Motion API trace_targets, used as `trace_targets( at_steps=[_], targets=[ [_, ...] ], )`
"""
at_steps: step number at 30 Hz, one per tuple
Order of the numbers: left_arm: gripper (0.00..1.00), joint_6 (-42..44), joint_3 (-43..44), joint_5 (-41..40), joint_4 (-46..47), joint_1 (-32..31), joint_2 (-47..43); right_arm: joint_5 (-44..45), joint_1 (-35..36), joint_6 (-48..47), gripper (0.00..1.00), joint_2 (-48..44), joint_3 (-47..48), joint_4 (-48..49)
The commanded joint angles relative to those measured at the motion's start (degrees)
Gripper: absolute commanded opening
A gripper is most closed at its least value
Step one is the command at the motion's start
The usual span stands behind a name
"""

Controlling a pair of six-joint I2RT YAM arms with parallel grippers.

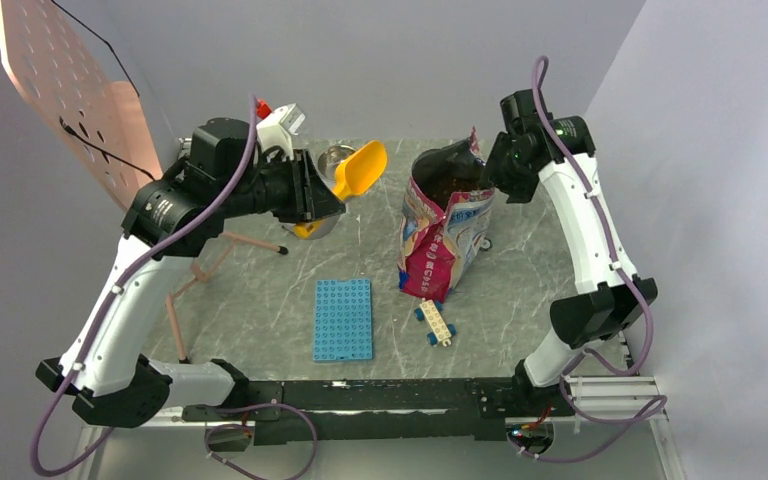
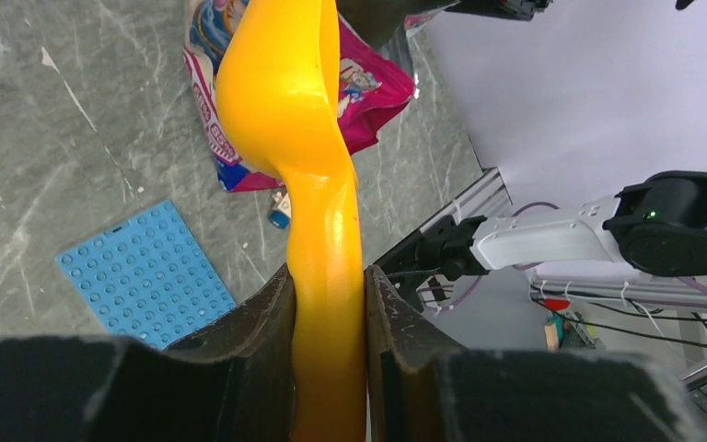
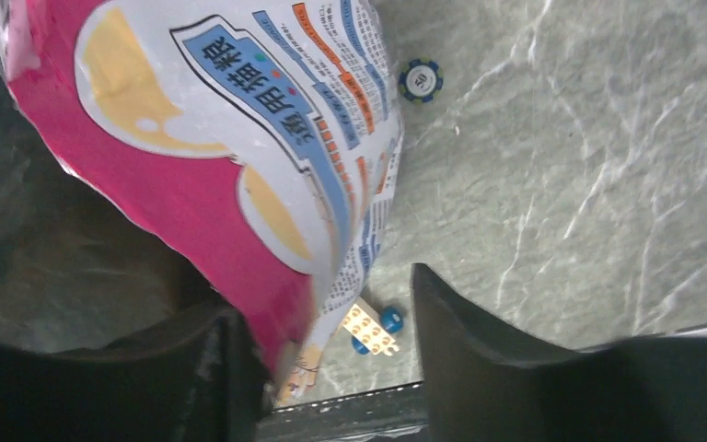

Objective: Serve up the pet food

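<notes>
The pink, white and blue pet food bag (image 1: 440,235) stands open at the table's middle right, with dark kibble (image 1: 457,182) showing inside its mouth. My left gripper (image 1: 312,196) is shut on the handle of a yellow scoop (image 1: 360,169), held up left of the bag; its cup looks empty. In the left wrist view the handle (image 2: 328,276) is pinched between both fingers. The steel bowl (image 1: 333,157) sits behind the scoop, partly hidden. My right gripper (image 1: 500,172) is open at the bag's top right edge; the bag wall (image 3: 239,184) lies against its left finger (image 3: 212,368).
A blue studded plate (image 1: 343,318) and a small toy brick car (image 1: 434,322) lie near the front middle. A poker chip (image 3: 421,80) lies right of the bag. Pink rods (image 1: 205,270) stand at the left. The white and red object is the camera on my left wrist.
</notes>
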Motion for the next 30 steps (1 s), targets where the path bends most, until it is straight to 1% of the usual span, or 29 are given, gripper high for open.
trace_targets(
  at_steps=[1,4,5,6,8,10,13,16,18,20,21,23,25,26,28,30],
  targets=[
    [0.0,0.12,-1.68,2.3,2.09,-0.03,-1.25,6.17,2.82,0.14,0.46,0.46,-0.44,-0.3],
    [0.0,-0.09,-1.51,2.23,1.22,-0.05,-0.72,12.43,4.98,-1.95,0.22,0.77,-2.1,0.97],
    [0.0,0.05,-1.24,2.12,0.93,-0.06,-0.54,13.91,5.0,-2.71,0.08,0.57,-2.92,1.87],
    [0.0,0.28,-0.95,1.97,0.69,0.01,-0.33,16.4,4.9,-3.35,0.0,0.52,-3.07,2.28],
    [0.0,0.34,-0.66,1.55,0.41,0.02,-0.28,20.56,4.44,-5.22,0.0,0.57,-1.5,3.36],
    [0.0,0.36,-0.56,1.51,0.0,0.01,-0.16,23.14,2.85,-6.93,0.0,0.55,2.29,4.08],
    [0.0,0.22,-0.92,1.65,-0.68,0.02,0.21,23.88,-1.22,-13.24,0.0,0.86,7.98,6.63],
    [0.0,0.37,-1.25,3.0,-0.53,-0.06,0.78,20.92,-6.96,-19.41,0.0,0.98,11.63,9.54],
    [0.0,0.38,-1.25,3.82,-0.23,-0.01,1.25,18.02,-8.89,-24.36,0.0,-0.14,10.49,13.7],
    [0.0,0.37,-1.25,4.74,0.03,0.01,1.83,16.68,-9.14,-29.63,0.0,-1.27,7.85,18.59],
    [0.0,0.27,-1.37,5.44,0.39,0.0,1.97,16.8,-9.45,-30.24,0.0,-1.1,7.53,19.6],
    [0.0,0.14,-1.74,7.08,1.34,-0.02,2.17,13.81,-10.45,-29.3,0.0,0.58,9.76,18.94],
    [0.0,0.13,-2.01,8.97,2.38,-0.05,2.35,8.01,-9.19,-29.05,0.0,1.25,10.57,19.19],
    [0.0,0.21,-2.1,10.07,2.98,-0.06,2.35,7.12,-6.81,-29.51,0.0,1.18,9.99,19.89],
    [0.0,-0.23,-2.26,11.77,4.09,-0.02,2.56,8.3,-1.04,-31.03,0.0,0.97,8.37,20.85],
    [0.0,-0.94,-2.14,14.13,4.99,0.01,3.0,7.73,3.13,-29.54,0.0,1.3,7.88,19.69]
  ],
)
